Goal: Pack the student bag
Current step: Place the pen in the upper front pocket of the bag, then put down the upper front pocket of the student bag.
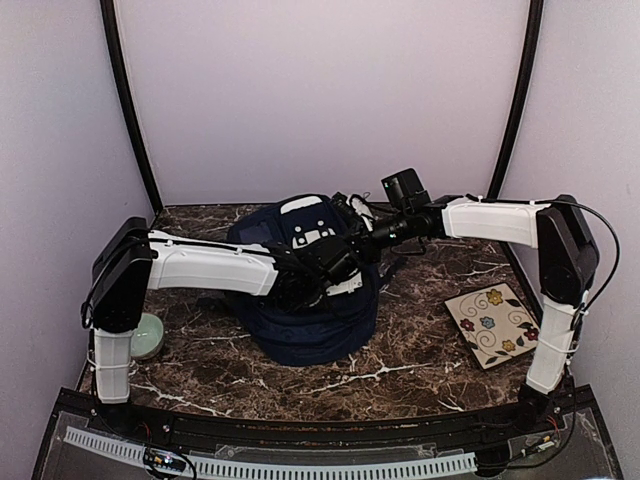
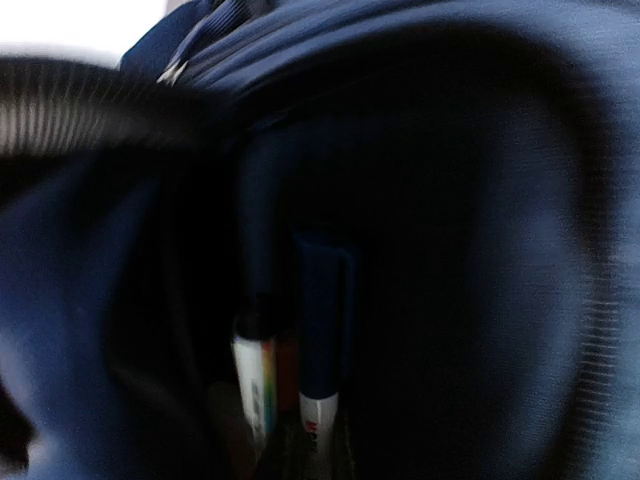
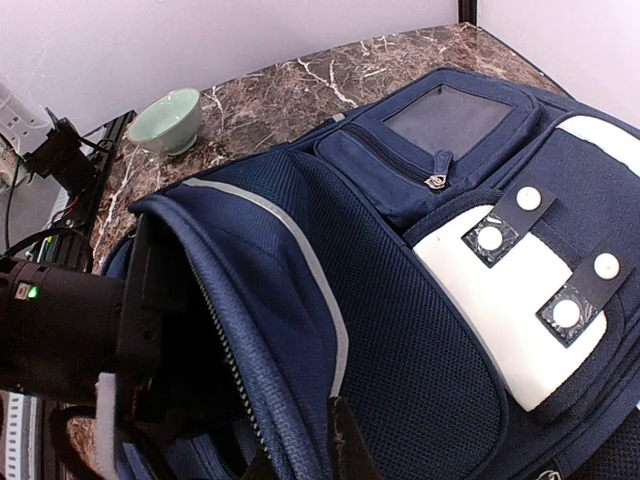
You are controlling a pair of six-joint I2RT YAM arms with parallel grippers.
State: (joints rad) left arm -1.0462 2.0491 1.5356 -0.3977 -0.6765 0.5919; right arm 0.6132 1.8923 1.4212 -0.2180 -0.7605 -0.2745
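Right gripper pinches the bag open at its edge; left gripper sits inside the mouth (jaws nearly pressed together, tips hidden).

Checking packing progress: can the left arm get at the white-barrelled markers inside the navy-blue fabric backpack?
Probably yes: the right tool holds the navy-blue fabric backpack open, the left arm is in its opening, and the white-barrelled markers lie straight ahead, unobstructed.

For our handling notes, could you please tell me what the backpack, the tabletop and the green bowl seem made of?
The student bag: woven navy fabric, matte; mesh weave shows. The tabletop: marble or marble-look laminate, polished, white veins. The bowl: probably glazed ceramic, smooth pale-green sheen.
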